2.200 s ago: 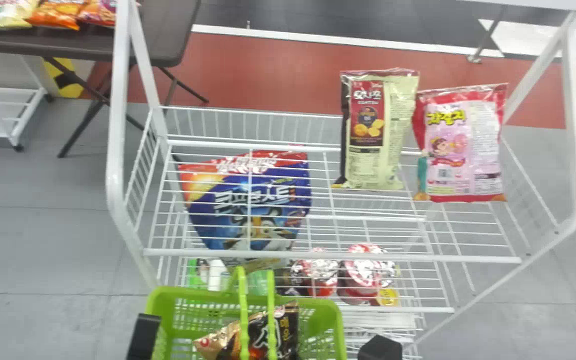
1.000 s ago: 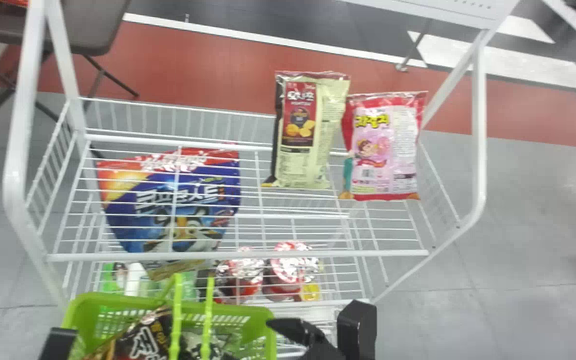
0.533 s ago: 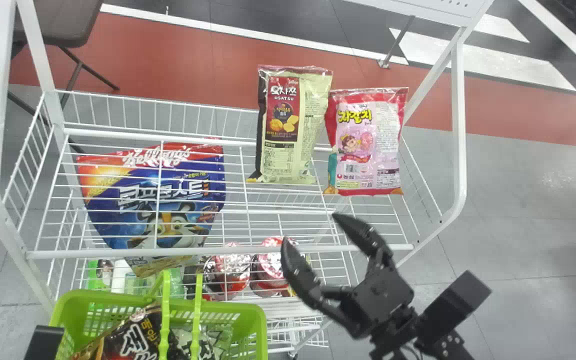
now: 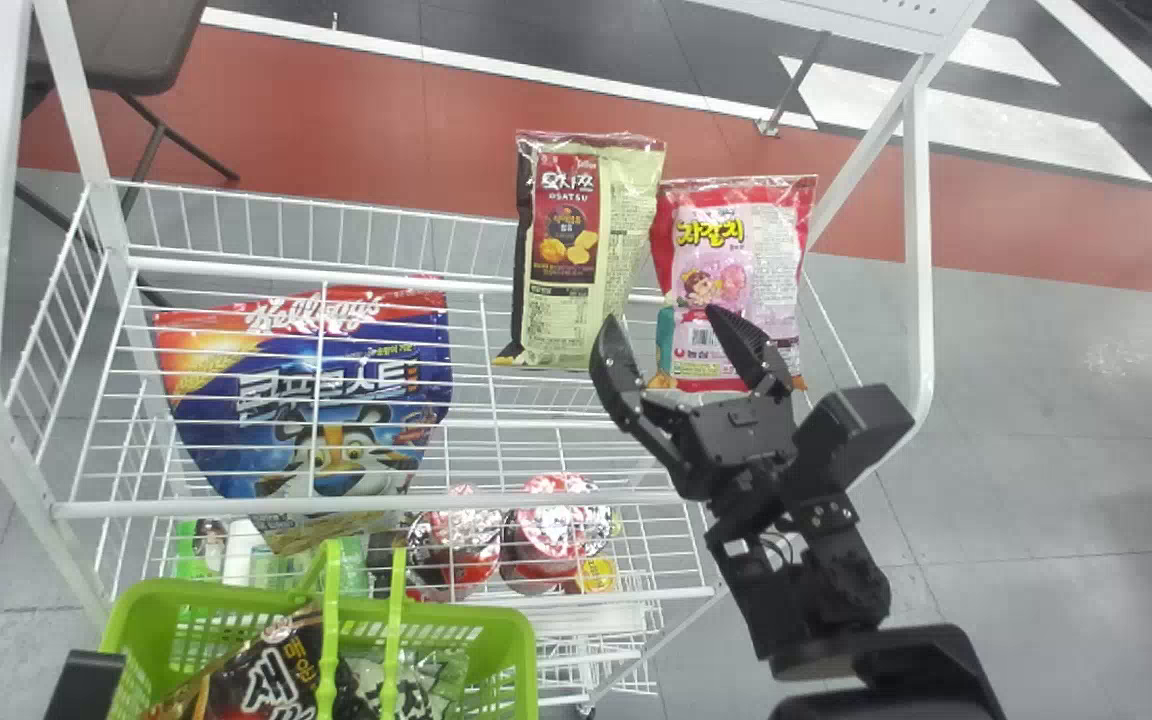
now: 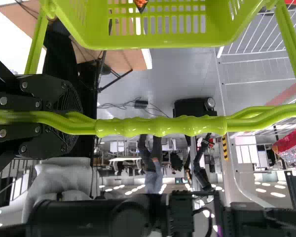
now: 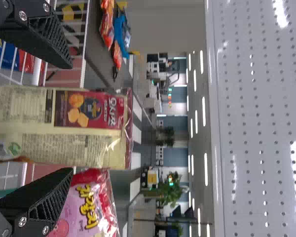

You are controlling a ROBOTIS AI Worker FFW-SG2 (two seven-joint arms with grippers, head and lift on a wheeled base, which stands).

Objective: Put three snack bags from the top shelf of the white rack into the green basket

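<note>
On the top shelf of the white rack [image 4: 496,498], a cream and dark red bag [image 4: 586,270] and a pink bag [image 4: 726,240] stand upright side by side. My right gripper [image 4: 658,318] is spread in front of them, nothing between its fingers. In the right wrist view the cream bag [image 6: 39,113] lies beyond the open right gripper [image 6: 71,118], with the pink bag [image 6: 84,207] beside it. My left gripper [image 4: 86,685] is at the bottom left; in the left wrist view the left gripper [image 5: 79,121] is shut on the handle [image 5: 160,126] of the green basket [image 4: 456,614], which contains a dark bag [image 4: 266,675] and a greenish one [image 4: 416,685].
A blue cereal pouch [image 4: 326,400] is at the left of the rack, behind wires. Cup noodles [image 4: 556,530] stand on a lower level. The rack's side post [image 4: 918,250] rises right of my right arm. A perforated white panel [image 6: 266,123] shows in the right wrist view.
The rack and basket have shifted left in the head view. My right gripper has come up from the bottom edge to the two upright bags. The left gripper's hold on the basket looks unchanged.
</note>
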